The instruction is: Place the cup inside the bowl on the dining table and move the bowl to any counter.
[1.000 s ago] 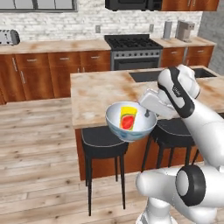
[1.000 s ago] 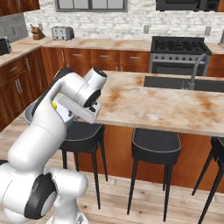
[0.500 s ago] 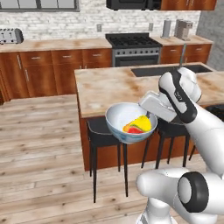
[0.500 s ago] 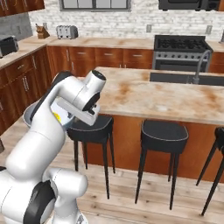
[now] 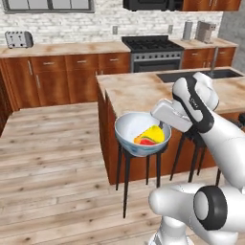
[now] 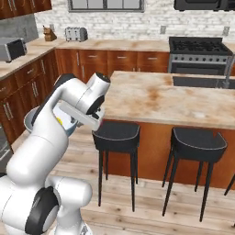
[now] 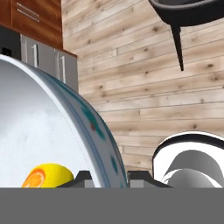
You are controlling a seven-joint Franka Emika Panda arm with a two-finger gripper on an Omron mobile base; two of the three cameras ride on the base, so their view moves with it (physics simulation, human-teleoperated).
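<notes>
The claw (image 7: 105,177) is clenched on the rim of the bowl (image 5: 141,133), one fingertip on each side of the wall. The bowl is held in the air at centre frame in the left base view, white inside, with a pale patterned outside. The cup (image 5: 150,136), yellow with a red patch, lies tilted inside it. Behind stands a black stool (image 5: 128,160), then the dining table (image 5: 143,91), and the counter (image 5: 62,48) at upper left.

light: even, bright | shadows: faint | glare: none | render: soft, low-resolution
</notes>
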